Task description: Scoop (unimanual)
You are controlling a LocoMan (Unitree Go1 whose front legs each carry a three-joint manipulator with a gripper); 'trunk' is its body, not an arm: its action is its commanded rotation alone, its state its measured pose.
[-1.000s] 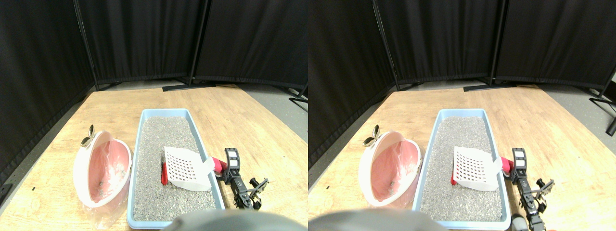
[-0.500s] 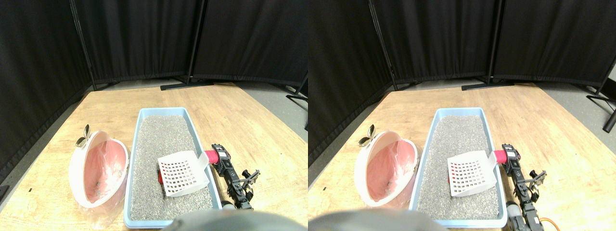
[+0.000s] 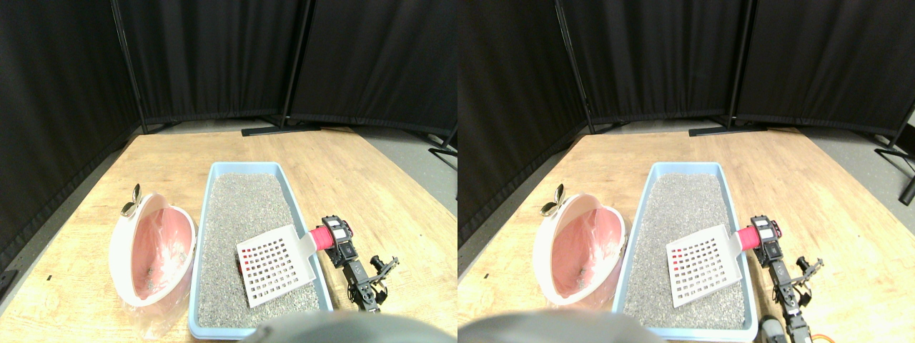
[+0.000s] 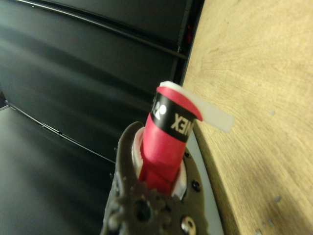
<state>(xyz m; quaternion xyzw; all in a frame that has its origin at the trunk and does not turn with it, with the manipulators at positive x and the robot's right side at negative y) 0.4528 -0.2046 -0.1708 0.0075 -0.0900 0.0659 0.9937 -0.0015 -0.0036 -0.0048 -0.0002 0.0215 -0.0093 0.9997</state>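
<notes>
Blue tray [image 3: 299, 204] full of grey litter [image 3: 243, 214], white scoop [image 3: 275, 264] flat on it – red handle [image 3: 323, 238] pinched in the right gripper's [image 3: 336, 239] fingers – a red bit [image 3: 238, 264] half hidden beneath, pink bin [image 3: 151, 249] alongside.

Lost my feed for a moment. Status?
Right gripper shut on scoop handle. Scoop lying over litter in blue tray. Pink bin alongside, path clear.

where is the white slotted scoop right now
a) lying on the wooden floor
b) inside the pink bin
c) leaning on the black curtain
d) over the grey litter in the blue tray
d: the scoop sits over the litter inside the blue tray, its red handle reaching out over the tray's right rim to the right gripper; the pink bin stands apart to the tray's left.
</notes>
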